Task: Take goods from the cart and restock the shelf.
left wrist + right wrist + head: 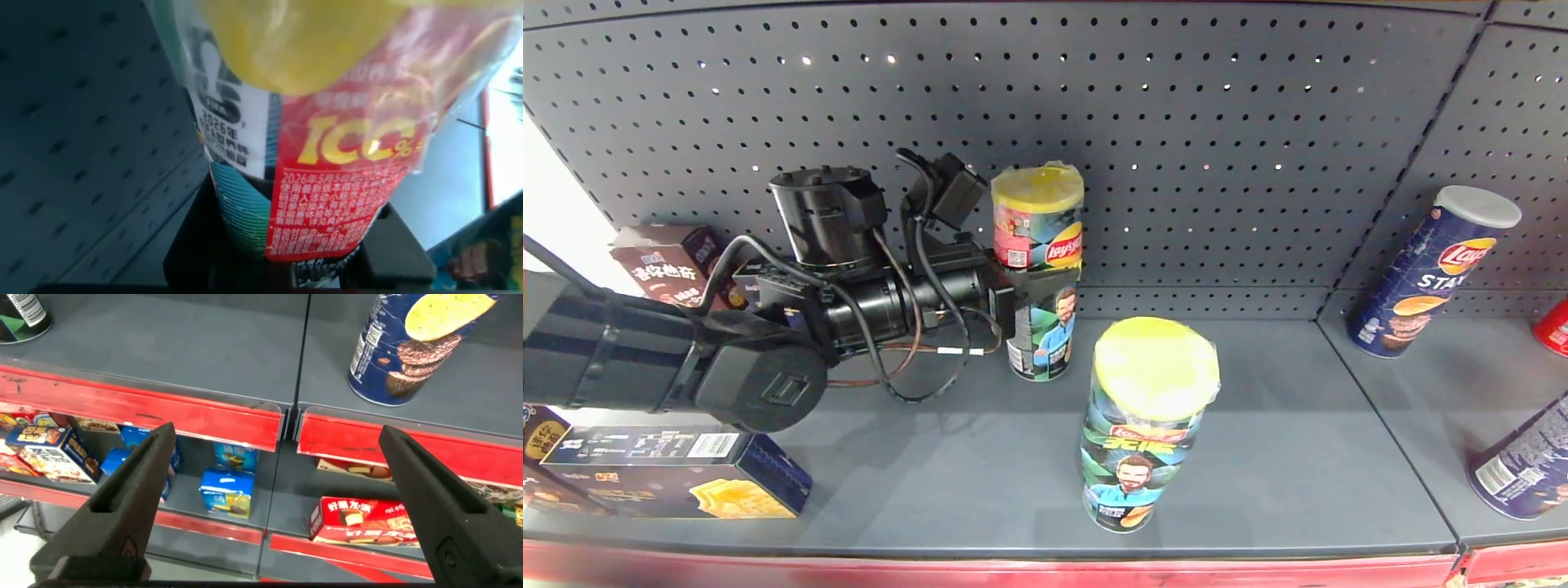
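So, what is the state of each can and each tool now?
rear yellow-lid can: upright, gripped by left tool.
front yellow-lid can: upright, free.
blue can: standing, free.
left tool: shut on rear yellow-lid can.
right tool: open, empty.

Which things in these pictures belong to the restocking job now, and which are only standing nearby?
Job in hand: held can, upright near the back panel; left tool, shut on it; shelf; matching can in front.
Standing about: blue can on the next section; dark blue box and brown box at the left; right tool, open.
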You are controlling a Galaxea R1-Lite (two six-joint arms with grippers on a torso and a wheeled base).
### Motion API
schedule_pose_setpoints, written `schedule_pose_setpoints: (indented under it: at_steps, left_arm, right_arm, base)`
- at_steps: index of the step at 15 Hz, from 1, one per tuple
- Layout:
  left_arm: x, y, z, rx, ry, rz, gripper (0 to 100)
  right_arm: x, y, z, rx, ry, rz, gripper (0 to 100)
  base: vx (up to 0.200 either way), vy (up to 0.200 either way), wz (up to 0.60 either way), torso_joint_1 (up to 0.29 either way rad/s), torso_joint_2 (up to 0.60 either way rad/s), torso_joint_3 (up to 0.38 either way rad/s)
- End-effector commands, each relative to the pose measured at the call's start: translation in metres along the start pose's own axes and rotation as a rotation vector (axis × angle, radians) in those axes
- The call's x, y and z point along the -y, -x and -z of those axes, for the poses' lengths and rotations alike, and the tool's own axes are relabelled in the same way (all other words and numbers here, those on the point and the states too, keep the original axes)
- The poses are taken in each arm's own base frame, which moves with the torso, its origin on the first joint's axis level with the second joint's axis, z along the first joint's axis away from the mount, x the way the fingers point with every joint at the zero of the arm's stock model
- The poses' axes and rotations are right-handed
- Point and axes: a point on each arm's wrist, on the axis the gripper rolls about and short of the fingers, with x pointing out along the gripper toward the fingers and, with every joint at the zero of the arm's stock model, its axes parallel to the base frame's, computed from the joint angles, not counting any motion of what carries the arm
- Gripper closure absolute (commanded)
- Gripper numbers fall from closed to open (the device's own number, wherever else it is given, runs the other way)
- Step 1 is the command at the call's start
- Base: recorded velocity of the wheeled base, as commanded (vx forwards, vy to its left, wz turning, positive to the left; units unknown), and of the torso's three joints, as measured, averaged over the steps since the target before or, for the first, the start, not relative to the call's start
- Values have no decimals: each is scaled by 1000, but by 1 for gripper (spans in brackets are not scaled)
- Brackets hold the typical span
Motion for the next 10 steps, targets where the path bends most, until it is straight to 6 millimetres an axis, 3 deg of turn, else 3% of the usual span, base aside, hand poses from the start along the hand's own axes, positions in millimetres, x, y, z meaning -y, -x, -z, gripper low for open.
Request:
schedule_pose_setpoints:
  at_steps: [1, 10]
  left_arm:
    - [-5, -8, 10, 1, 3, 24, 100]
    - [-11, -26, 30, -21, 23, 39, 100]
  right_arm:
    - [0, 0, 0, -6, 0, -2, 0]
    - [0, -1, 0, -9, -1, -3, 0]
  base:
    - [0, 0, 0, 0, 0, 0]
    - [0, 0, 0, 0, 0, 0]
